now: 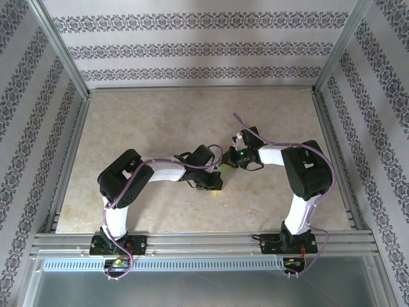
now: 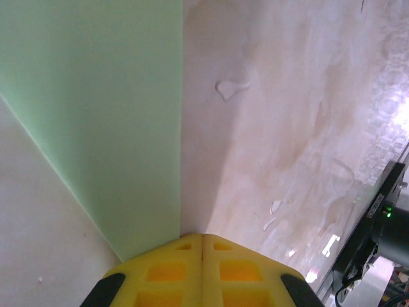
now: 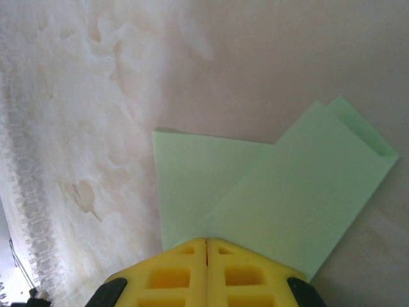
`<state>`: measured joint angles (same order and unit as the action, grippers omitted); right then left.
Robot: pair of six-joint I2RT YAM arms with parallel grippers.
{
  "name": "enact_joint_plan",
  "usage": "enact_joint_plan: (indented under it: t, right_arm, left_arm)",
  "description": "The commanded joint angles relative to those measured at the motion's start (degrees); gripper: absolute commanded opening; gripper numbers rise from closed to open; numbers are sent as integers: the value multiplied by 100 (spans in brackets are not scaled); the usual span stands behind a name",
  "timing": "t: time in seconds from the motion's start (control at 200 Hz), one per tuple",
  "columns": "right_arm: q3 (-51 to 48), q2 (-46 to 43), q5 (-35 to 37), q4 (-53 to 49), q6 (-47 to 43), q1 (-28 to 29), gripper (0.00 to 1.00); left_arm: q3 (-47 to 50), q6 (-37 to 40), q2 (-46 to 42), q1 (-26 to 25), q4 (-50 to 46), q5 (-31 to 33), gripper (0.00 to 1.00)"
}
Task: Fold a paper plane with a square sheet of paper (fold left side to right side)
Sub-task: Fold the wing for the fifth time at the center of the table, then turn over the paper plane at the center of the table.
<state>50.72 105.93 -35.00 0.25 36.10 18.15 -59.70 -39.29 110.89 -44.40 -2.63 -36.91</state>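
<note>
One matte green sheet (image 3: 275, 192), folded, angular flaps; mottled beige tabletop (image 3: 96, 96).

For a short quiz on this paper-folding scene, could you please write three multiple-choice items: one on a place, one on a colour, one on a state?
1. Where does the thin light green paper sheet lie? A on a shelf; B on the beige mottled tabletop; C in the air.
2. What colour are the right pincer's fingers? A red; B blue; C yellow.
3. How does the left pincer stand? A shut; B wide open; C round a cup.
Answers: 1 B, the sheet lies flat on the beige surface; 2 C, both fingers are yellow; 3 A, its fingers meet with no gap.
</note>
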Motion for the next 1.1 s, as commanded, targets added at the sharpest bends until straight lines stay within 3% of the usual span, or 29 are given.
enact_joint_plan:
  t: [0.0,0.37,0.475,0.615,0.755,0.864,1.009,1.039,1.099]
  right_arm:
    - [-93,283,539,-390,-15,32,0]
    - [415,178,479,-730,-158,39,0]
    - [731,-107,577,-1060,-281,57,12]
    - [993,-652,1077,-1562,-448,121,30]
    - [1210,-1239,2416,-2454,-770,496,50]
    - [1341,-1434,3371,-2986,-764,903,58]
    - [1636,-1098,4188,-3429,-599,1543,65]
    - [1731,-957,4325,-3532,-584,1665,72]
    - [1956,-679,4544,-3734,-555,1830,72]
  left_arm:
    - [179,241,-188,-152,-528,-115,0]
    - [597,316,-681,-265,-315,-135,0]
    - [875,219,-1166,-217,176,43,0]
    - [1251,89,-1881,-7,730,483,10]
    - [1757,-25,-2516,241,1206,1204,22]
    - [2138,-239,-2868,440,1389,1951,30]
    - [2552,-488,-3158,707,1795,2305,41]
    - [2596,-499,-3208,755,1787,2355,42]
    - [2669,-484,-3312,835,1777,2407,43]
